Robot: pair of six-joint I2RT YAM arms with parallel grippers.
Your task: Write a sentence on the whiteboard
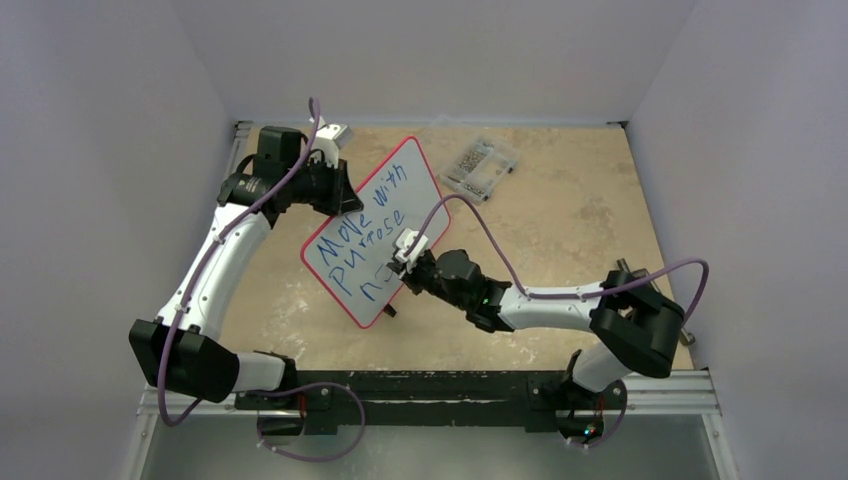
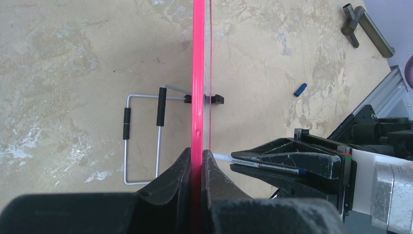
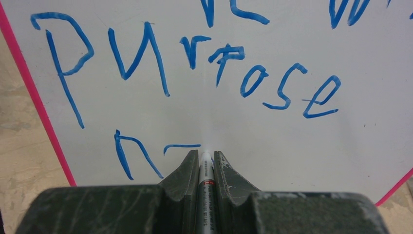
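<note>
- A whiteboard (image 1: 425,190) is standing on edge near the middle of a tan worktop (image 1: 560,230), turned at an angle, with its written face toward the right arm.
- The left tool (image 2: 197,156) is closing on the board's red rim, one finger on each face. It appears to be steadying the board so that it does not shift or tip under the pen's push.
- A wire stand (image 2: 141,136) with black sleeves is jutting out behind the board and resting on the worktop, seemingly sharing that propping job.
- The right tool (image 3: 206,156) is gripping a marker (image 3: 205,168) tightly between its fingers. The marker is lying along the tool's axis with its tip pointing straight at the board, which lets the arm press and steer the tip directly.
- The tip is meeting the board, or sitting just off it, at the right end of a short blue stroke; actual contact cannot be confirmed.
- The sentence (image 3: 195,63) is showing in uneven blue letters: "Move with" on the top line and "Purpose" below it.
- A third line is only beginning, with an "n" shape and one horizontal dash, so the writing is judged unfinished.
- A small blue cap (image 2: 300,89) is lying on the worktop, well apart from the board.
- A clear box of screws (image 1: 482,165) is sitting beyond the board, playing no part.
</note>
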